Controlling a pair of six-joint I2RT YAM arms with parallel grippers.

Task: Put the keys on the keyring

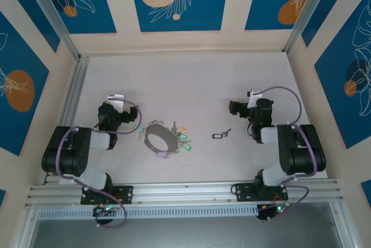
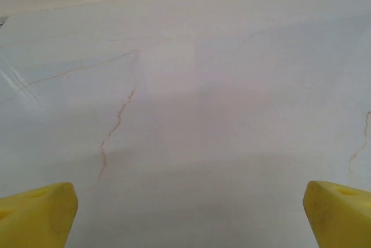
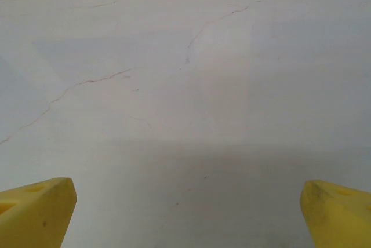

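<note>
Grey keyring (image 1: 171, 139): we see it flat on the table (image 1: 191, 80), left of centre
Silver key (image 1: 221, 135): loose, well apart to its right
Our left gripper (image 2: 188, 207): spread wide, empty
Our right gripper (image 3: 188, 207): likewise

Both end effectors (image 2: 189, 204) (image 3: 188, 199), jaws wide apart

- Pale marbled bench (image 1: 191, 80) — thin brown veins.
- Broad grey band keyring (image 1: 174, 138); green and pale tags.
- Small silver key with dark-framed tag (image 1: 221, 135).
- Left claw (image 2: 188, 216), right claw (image 3: 186, 213) — yellow fingertips (image 2: 35, 216).
- Blue wall panels (image 1: 191, 10); white leaf outlines, orange circles.
</note>
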